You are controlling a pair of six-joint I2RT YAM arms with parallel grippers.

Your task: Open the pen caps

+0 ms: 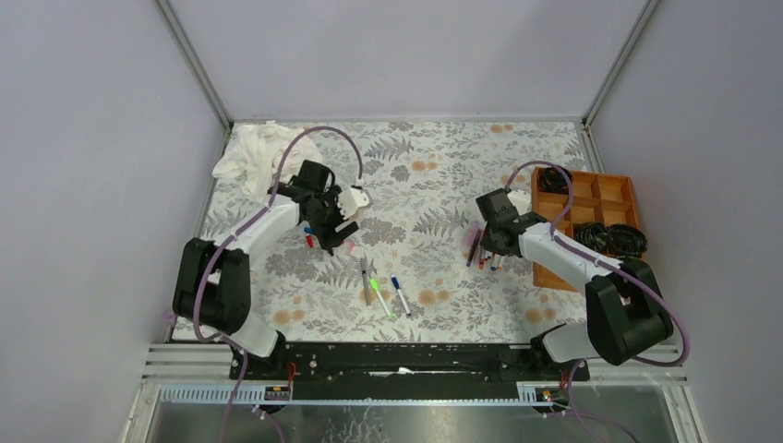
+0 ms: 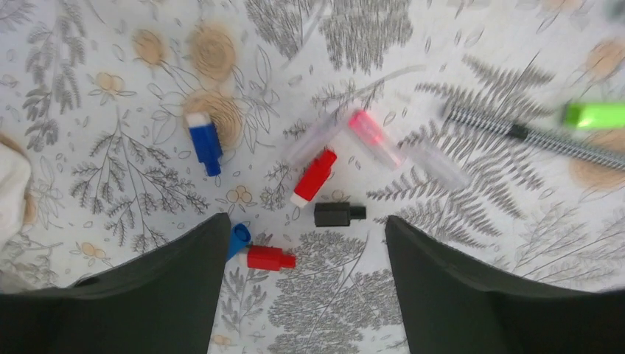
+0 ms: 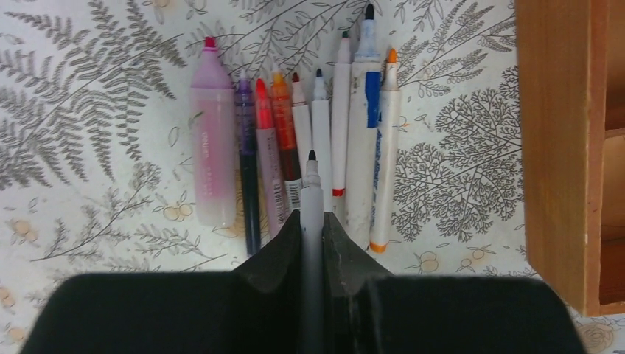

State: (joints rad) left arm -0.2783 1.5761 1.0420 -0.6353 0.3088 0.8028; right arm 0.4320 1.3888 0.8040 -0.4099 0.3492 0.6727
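My left gripper [image 2: 306, 221] stands wide, and there is nothing between its fingers. It hangs over a group of loose caps on the table [image 2: 110, 44]. There is a blue cap [image 2: 205, 144], a red cap [image 2: 313, 177], a black cap [image 2: 339, 214] and a second red cap [image 2: 270, 258]. A second blue cap [image 2: 238, 240] lies right against one finger. Past the red cap lies a pink piece [image 2: 374, 136] with clear parts. It is blurred, so I cannot tell if it is a cap. Further to the side lies a green pen [image 2: 545, 136].

My right gripper [image 3: 312, 217] is closed on a black-tip pen [image 3: 312, 192], which has no cap and points forward out of the jaws. Under it a row of pens [image 3: 322, 133] lies side by side on the table, all without caps, tips the same way. The pink marker [image 3: 212, 140] is at one end. The wooden tray [image 3: 560, 147] is near the other end.

From above, three pens [image 1: 380, 293] lie between my arms, and a white cloth [image 1: 249, 157] is in the far left corner.
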